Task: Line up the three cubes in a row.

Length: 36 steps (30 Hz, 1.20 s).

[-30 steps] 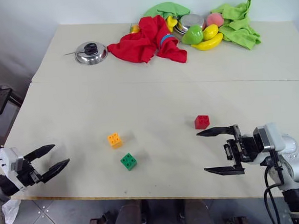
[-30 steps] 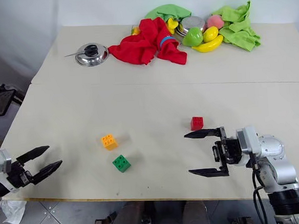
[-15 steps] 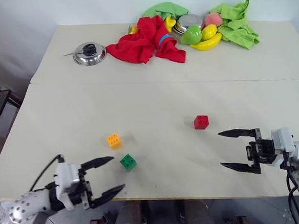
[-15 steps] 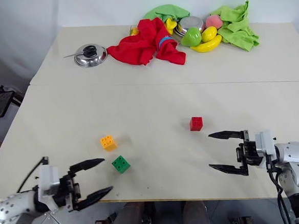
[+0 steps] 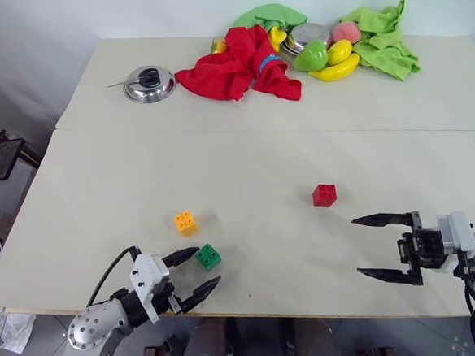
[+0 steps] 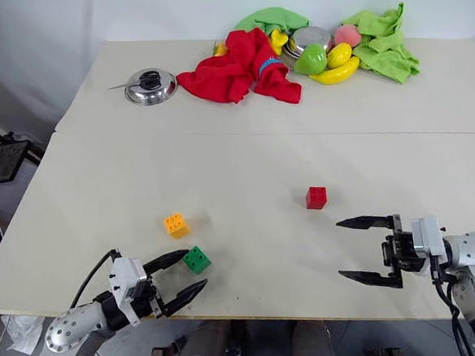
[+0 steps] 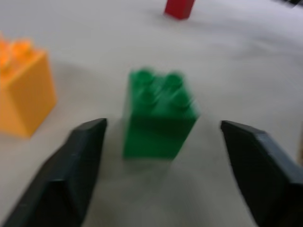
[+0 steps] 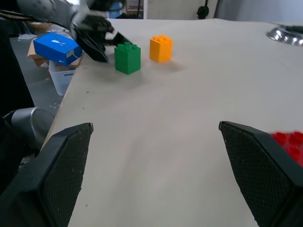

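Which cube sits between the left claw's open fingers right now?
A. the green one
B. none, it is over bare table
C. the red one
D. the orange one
A: the left claw frames the green cube, with the orange cube off to one side.

Both arms are silver-grey metal ending in white, boxy wrist blocks. The left gripper (image 5: 191, 272), at the lower left of the frame, has two tapering black fingers; a black cable loops over its wrist, and blue lettering marks the forearm. The right gripper (image 5: 385, 246), at the lower right, has long, pointed black fingers with textured inner pads and a black cable below its rounded housing.
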Each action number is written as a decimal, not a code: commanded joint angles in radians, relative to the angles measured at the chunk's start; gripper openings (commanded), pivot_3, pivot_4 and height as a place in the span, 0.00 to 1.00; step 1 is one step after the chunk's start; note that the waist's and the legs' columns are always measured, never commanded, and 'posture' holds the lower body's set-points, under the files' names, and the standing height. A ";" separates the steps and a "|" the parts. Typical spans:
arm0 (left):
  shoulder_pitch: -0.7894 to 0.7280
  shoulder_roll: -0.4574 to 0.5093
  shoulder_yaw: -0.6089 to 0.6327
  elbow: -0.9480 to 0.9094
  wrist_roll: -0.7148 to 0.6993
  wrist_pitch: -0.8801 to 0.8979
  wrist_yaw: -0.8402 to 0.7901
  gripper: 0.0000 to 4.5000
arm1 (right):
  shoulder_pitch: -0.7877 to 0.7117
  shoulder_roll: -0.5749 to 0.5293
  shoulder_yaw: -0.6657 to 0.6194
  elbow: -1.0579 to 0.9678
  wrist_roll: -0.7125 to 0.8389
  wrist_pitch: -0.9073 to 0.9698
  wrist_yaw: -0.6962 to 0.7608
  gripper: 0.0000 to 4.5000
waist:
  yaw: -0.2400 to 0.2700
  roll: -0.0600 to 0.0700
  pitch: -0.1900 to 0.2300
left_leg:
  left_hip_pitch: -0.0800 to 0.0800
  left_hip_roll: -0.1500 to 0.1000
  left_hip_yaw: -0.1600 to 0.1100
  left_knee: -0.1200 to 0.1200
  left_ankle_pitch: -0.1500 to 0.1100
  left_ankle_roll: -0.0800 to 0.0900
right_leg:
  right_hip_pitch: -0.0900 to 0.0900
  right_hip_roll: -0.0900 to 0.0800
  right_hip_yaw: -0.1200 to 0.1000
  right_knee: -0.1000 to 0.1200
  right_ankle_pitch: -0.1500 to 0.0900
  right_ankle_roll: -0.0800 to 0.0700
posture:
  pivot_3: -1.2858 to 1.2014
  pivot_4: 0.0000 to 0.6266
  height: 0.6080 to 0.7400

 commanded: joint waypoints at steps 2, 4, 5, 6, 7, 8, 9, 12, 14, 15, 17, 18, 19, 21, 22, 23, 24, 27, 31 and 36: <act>-0.003 0.010 -0.003 0.054 0.009 -0.062 -0.034 0.53 | -0.003 0.025 -0.036 -0.046 0.002 0.018 0.057 1.00 | 0.000 0.001 0.000 | 0.000 0.000 0.000 0.000 0.000 0.000 | 0.000 0.000 0.000 0.000 0.000 0.000 | 0.52 0.24 1.00; -0.012 0.008 -0.005 0.075 0.009 -0.087 -0.047 0.38 | -0.004 0.031 -0.041 -0.051 -0.004 0.024 0.057 1.00 | 0.000 0.002 -0.001 | 0.000 0.000 0.000 0.000 0.000 0.000 | 0.000 0.000 0.000 0.000 0.000 0.000 | 0.52 0.24 1.00; -0.016 0.009 -0.007 0.083 0.004 -0.096 -0.057 0.33 | -0.005 0.034 -0.044 -0.053 -0.007 0.028 0.056 1.00 | 0.000 0.002 -0.001 | 0.000 0.000 0.000 0.000 0.000 0.000 | 0.000 0.000 0.000 0.000 0.000 0.000 | 0.52 0.24 1.00; -0.019 0.014 -0.013 0.089 -0.003 -0.096 -0.075 0.33 | -0.005 0.035 -0.045 -0.056 -0.010 0.033 0.053 1.00 | 0.000 0.002 -0.001 | 0.000 0.000 0.000 0.000 0.000 0.000 | 0.000 0.000 0.000 0.000 0.000 0.000 | 0.52 0.24 1.00; -0.024 0.022 -0.019 0.095 -0.006 -0.106 -0.094 0.33 | -0.005 0.036 -0.047 -0.061 -0.014 0.038 0.049 1.00 | 0.001 0.002 -0.001 | 0.000 0.000 0.000 0.000 0.000 0.000 | 0.000 0.000 0.000 0.000 0.000 0.000 | 0.52 0.24 1.00; -0.030 0.027 -0.023 0.100 -0.017 -0.109 -0.117 0.33 | -0.005 0.036 -0.048 -0.065 -0.016 0.043 0.045 1.00 | 0.001 0.002 -0.001 | 0.000 0.000 0.000 0.000 0.000 0.000 | 0.000 0.000 0.000 0.000 0.000 0.000 | 0.52 0.24 1.00; -0.039 0.037 -0.018 0.103 -0.039 -0.101 -0.139 0.33 | -0.004 0.037 -0.050 -0.069 -0.019 0.048 0.039 1.00 | 0.001 0.002 -0.001 | 0.000 0.000 0.000 0.000 0.000 0.000 | 0.000 0.000 0.000 0.000 0.000 0.000 | 0.52 0.24 1.00; -0.084 0.067 0.014 0.107 -0.089 -0.108 -0.193 0.33 | 0.003 0.039 -0.063 -0.083 -0.028 0.061 0.032 1.00 | 0.000 0.002 -0.001 | 0.000 0.000 0.000 0.000 -0.001 0.000 | -0.001 0.000 0.000 0.000 0.000 0.000 | 0.52 0.24 1.00; -0.163 0.144 0.032 0.062 -0.167 -0.052 -0.280 0.33 | 0.021 0.031 -0.083 -0.102 -0.031 0.077 0.016 1.00 | 0.003 0.001 0.000 | -0.001 0.000 0.000 0.000 -0.001 0.000 | -0.001 0.000 0.000 0.000 0.000 0.000 | 0.52 0.24 1.00; -0.224 0.188 0.039 0.045 -0.203 -0.008 -0.313 0.33 | 0.033 0.027 -0.097 -0.111 -0.031 0.083 0.008 1.00 | 0.006 0.001 0.000 | -0.001 0.000 -0.001 0.000 0.000 0.000 | -0.001 0.000 -0.001 0.001 0.000 0.000 | 0.52 0.24 1.00; -0.348 0.271 0.035 0.033 -0.269 0.100 -0.366 0.33 | 0.053 0.023 -0.120 -0.126 -0.033 0.093 -0.001 1.00 | 0.012 0.001 0.000 | -0.002 0.001 -0.002 0.001 0.000 0.000 | -0.001 0.000 -0.002 0.002 0.000 -0.001 | 0.52 0.24 1.00; -0.404 0.297 0.028 0.037 -0.286 0.141 -0.379 0.33 | 0.063 0.022 -0.131 -0.133 -0.034 0.099 -0.006 1.00 | 0.012 0.002 0.000 | -0.002 0.000 -0.001 0.002 0.000 0.000 | -0.001 0.000 -0.001 0.002 0.000 -0.001 | 0.52 0.24 1.00; -0.472 0.322 0.017 0.046 -0.296 0.183 -0.387 0.33 | 0.074 0.023 -0.142 -0.142 -0.035 0.106 -0.010 1.00 | 0.010 0.002 0.000 | -0.001 0.000 -0.001 0.002 0.000 0.000 | -0.001 0.000 -0.001 0.003 0.000 0.000 | 0.52 0.24 1.00; -0.658 0.350 -0.030 0.062 -0.330 0.306 -0.397 0.33 | 0.105 0.023 -0.176 -0.162 -0.036 0.117 -0.024 1.00 | 0.007 0.002 0.000 | -0.001 -0.001 -0.001 0.001 0.000 0.000 | -0.001 0.000 -0.001 0.003 0.000 0.000 | 0.52 0.24 1.00; -0.751 0.351 -0.064 0.066 -0.343 0.371 -0.401 0.33 | 0.121 0.025 -0.192 -0.169 -0.039 0.118 -0.031 1.00 | 0.011 0.001 0.000 | -0.001 -0.001 -0.001 0.001 0.000 0.000 | -0.001 0.000 -0.001 0.004 0.000 0.000 | 0.52 0.24 1.00; -0.831 0.350 -0.101 0.073 -0.344 0.430 -0.408 0.33 | 0.135 0.028 -0.208 -0.176 -0.040 0.119 -0.036 1.00 | 0.012 0.001 0.000 | -0.002 -0.001 -0.002 0.001 0.000 0.001 | -0.001 0.001 -0.002 0.004 0.000 0.000 | 0.52 0.24 1.00; -0.905 0.344 -0.148 0.096 -0.307 0.448 -0.426 0.33 | 0.145 0.032 -0.221 -0.182 -0.043 0.122 -0.045 1.00 | 0.011 0.001 0.000 | -0.002 -0.001 -0.001 0.002 0.000 0.001 | -0.001 0.001 -0.001 0.004 0.000 0.000 | 0.52 0.24 1.00; -1.084 0.303 -0.271 0.215 -0.203 0.484 -0.462 0.33 | 0.154 0.042 -0.242 -0.204 -0.052 0.132 -0.072 1.00 | 0.005 0.001 0.000 | -0.001 -0.003 0.000 0.001 0.000 0.001 | 0.000 0.001 -0.001 0.003 0.000 0.000 | 0.52 0.24 1.00; -1.272 0.218 -0.473 0.448 0.030 0.387 -0.533 0.33 | 0.162 0.048 -0.267 -0.260 -0.060 0.156 -0.132 1.00 | 0.000 0.000 0.001 | -0.001 -0.004 0.002 0.001 0.001 0.001 | 0.000 0.004 0.000 0.003 0.000 0.000 | 0.52 0.24 1.00; -1.360 0.032 -0.536 0.731 0.182 0.246 -0.458 0.33 | 0.201 0.059 -0.313 -0.353 -0.063 0.196 -0.224 1.00 | 0.005 -0.001 0.001 | -0.003 0.000 0.002 0.001 0.001 -0.001 | -0.002 0.006 0.000 0.001 0.000 0.000 | 0.52 0.24 1.00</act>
